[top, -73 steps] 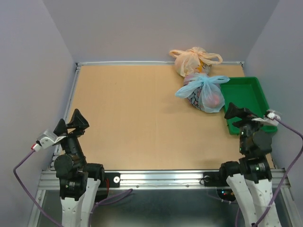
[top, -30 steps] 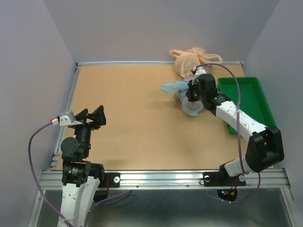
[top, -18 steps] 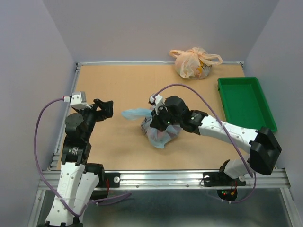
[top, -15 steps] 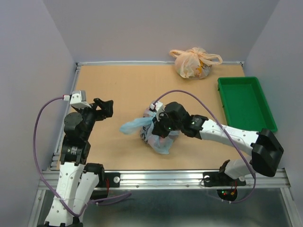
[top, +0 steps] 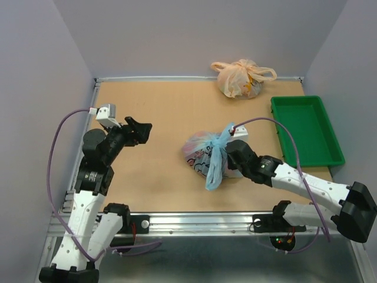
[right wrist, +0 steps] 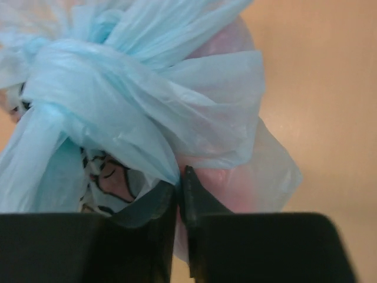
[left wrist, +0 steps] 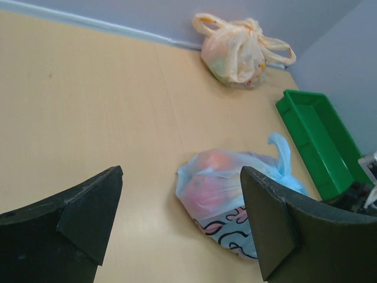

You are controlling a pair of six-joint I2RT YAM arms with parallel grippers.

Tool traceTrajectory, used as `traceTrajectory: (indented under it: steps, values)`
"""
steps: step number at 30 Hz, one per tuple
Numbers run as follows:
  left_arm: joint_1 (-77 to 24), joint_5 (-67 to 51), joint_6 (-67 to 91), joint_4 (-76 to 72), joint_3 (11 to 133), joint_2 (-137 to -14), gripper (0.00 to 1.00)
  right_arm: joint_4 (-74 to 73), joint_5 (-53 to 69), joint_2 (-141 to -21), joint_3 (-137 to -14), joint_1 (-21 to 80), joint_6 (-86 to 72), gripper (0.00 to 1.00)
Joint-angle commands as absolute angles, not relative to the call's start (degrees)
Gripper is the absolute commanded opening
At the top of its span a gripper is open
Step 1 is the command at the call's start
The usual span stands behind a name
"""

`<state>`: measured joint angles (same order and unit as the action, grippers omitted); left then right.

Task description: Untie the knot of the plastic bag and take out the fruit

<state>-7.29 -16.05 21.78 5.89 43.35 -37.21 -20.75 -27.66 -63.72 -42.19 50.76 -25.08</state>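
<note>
The light blue plastic bag [top: 200, 154] lies on its side in the middle of the table. Its knot [top: 222, 140] points up and to the right, and one handle loop [top: 213, 174] trails toward the near edge. Round red and orange fruit [left wrist: 207, 191] shows through the film. My right gripper [top: 234, 158] is at the bag's right side, just below the knot [right wrist: 65, 73]. Its jaws stand almost together, and a fold of the blue film [right wrist: 159, 159] is pinched at the tips of the right gripper [right wrist: 178, 177]. My left gripper [top: 141, 131] hovers open to the left of the bag, with the left gripper [left wrist: 181, 174] framing the bag [left wrist: 235, 188].
A tied peach-orange bag [top: 238, 78] sits at the back wall. A green tray [top: 306, 101] stands along the right edge, also visible in the left wrist view as the tray [left wrist: 309, 127]. Grey walls close in the back and both sides.
My right arm has dragged the blue bag from beside the tray to mid-table and swung to its right side. My left arm has dipped and reached toward the bag.
</note>
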Motion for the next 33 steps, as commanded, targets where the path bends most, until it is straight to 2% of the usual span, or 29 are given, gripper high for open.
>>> traceTrajectory:
  steps: [1, 7, 14, 25, 33]
  values:
    - [-10.6, -18.7, 25.0, 2.7, 44.5, -39.3, 0.92, -23.6, -37.1, -63.6, -39.8, 49.3, -31.8, 0.19]
    - [-21.3, -12.8, 27.9, -1.9, 45.3, -46.5, 0.92, -21.0, -39.4, -66.6, -39.6, 48.7, -30.5, 0.22]
    - [-37.1, 1.3, 24.3, -6.7, 51.1, -60.6, 0.92, -17.6, -37.3, -69.6, -38.2, 48.5, -29.4, 0.18]
    - [-45.2, 3.8, 22.8, -6.3, 63.1, -82.9, 0.91, -12.6, -32.3, -65.9, -34.5, 48.3, -29.7, 0.13]
    - [-47.0, 2.9, 24.2, -2.9, 67.2, -90.7, 0.85, -11.1, -30.5, -64.2, -33.1, 48.3, -29.3, 0.12]
